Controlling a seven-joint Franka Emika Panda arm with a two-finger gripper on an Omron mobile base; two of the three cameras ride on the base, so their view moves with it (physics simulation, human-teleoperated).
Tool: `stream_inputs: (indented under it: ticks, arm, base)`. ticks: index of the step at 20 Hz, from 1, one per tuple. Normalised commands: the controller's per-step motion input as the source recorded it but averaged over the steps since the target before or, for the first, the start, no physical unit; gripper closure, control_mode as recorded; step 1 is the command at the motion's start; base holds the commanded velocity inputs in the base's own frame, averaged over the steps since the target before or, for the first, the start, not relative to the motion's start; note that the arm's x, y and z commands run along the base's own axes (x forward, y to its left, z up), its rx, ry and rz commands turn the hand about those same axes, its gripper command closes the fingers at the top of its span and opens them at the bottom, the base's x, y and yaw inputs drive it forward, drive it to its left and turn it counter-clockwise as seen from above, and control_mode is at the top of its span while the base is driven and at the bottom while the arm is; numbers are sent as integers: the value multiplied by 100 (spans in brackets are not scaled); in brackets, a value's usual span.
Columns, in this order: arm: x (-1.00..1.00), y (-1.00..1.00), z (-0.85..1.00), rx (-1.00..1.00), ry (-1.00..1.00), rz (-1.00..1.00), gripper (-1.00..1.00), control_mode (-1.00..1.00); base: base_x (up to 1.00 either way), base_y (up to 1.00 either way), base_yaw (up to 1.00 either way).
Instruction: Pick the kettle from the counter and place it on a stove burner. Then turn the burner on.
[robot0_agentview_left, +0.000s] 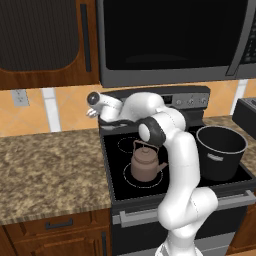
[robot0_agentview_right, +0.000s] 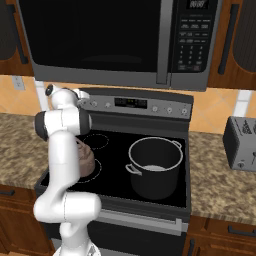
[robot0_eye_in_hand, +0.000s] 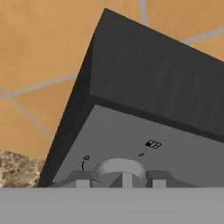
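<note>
on your left the granite surface (robot0_agentview_left: 45, 165) runs up to the black cooktop, where the kettle (robot0_agentview_left: 146, 163) sits upright inside the front-left stove burner (robot0_agentview_left: 125, 181) ring, well apart from the tool (robot0_eye_in_hand: 121, 178). up at the back control panel, you have the tool's tips straddling a grey knob (robot0_eye_in_hand: 119, 168), not visibly clamped; i cannot tell its state.

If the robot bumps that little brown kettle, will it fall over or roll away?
Probably not. The small squat brownish-mauve kettle is wide and low and sits flat inside the large white burner circle, so it would likely slide on the smooth black glass. Its thin arched handle looks stiff enough to lift by.
</note>
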Motion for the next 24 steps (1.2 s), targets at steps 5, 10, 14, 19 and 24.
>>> stream_inputs:
  ticks: [5, 10, 14, 19, 24]
  arm:
    - [0, 22, 0, -34, -5, 30, 100, -100]
    - [0, 25, 0, -33, -2, 29, 100, -100]
    - [0, 29, 3, -31, 0, 28, 100, -100]
    - [1, 21, 0, -17, 4, 15, -100, -100]
    - [-3, 0, 21, 0, -2, 0, -100, -100]
  base:
    - [0, 0, 0]
    - [0, 0, 0]
    - [0, 0, 0]
    - [0, 0, 0]
    - [0, 0, 0]
